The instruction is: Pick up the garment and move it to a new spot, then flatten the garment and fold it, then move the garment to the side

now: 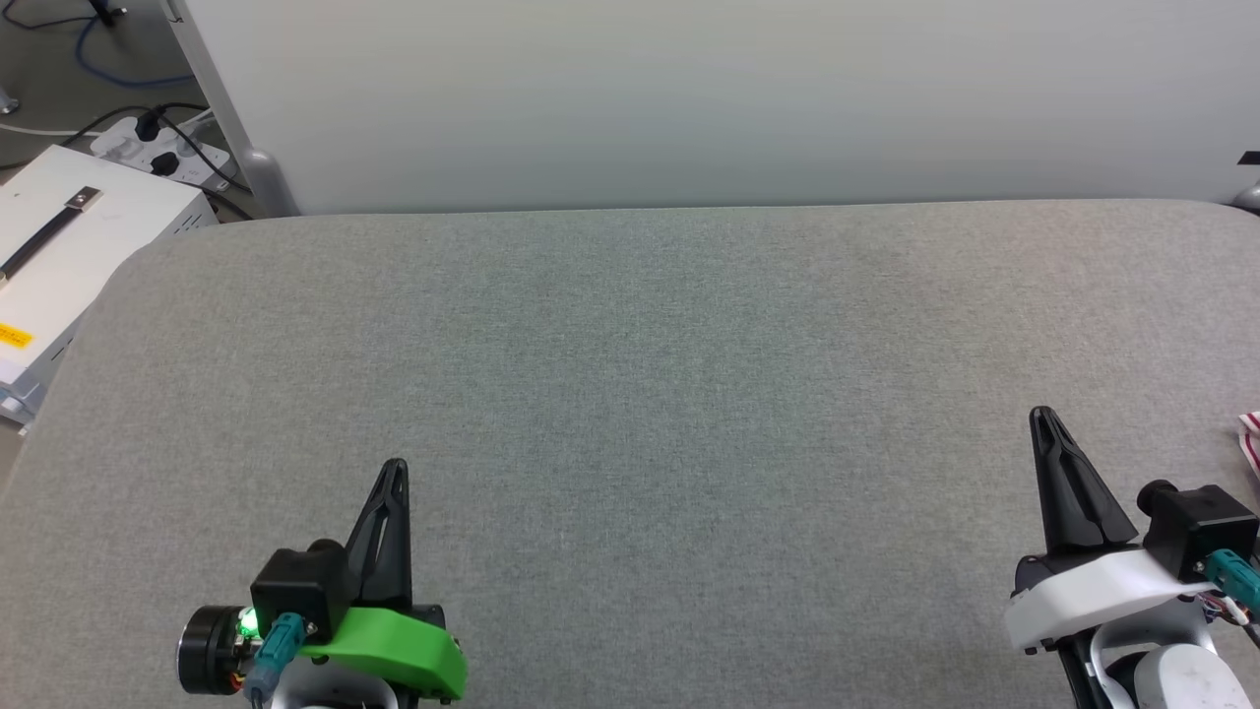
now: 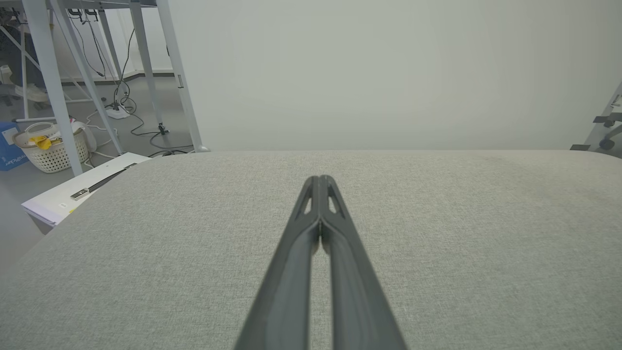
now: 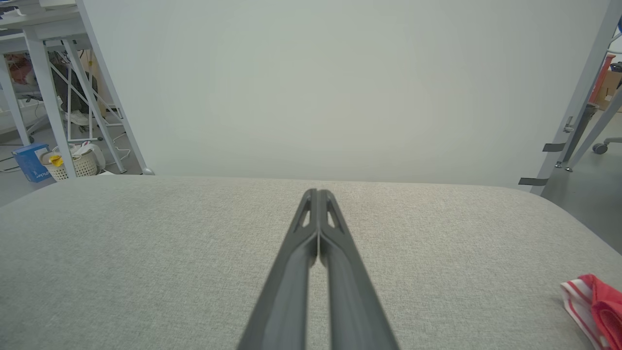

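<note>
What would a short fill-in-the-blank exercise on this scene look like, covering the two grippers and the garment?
1. The left gripper and the right gripper are both ____, holding nothing.
2. The garment lies on the robot's ____ side, apart from both grippers.
3. The table is covered in ____ fabric.
4. The garment's striped trim is red and ____.

Missing words: shut; right; grey; white.

Head camera downward, both wrist cameras low across shared tabletop (image 1: 630,345)
</note>
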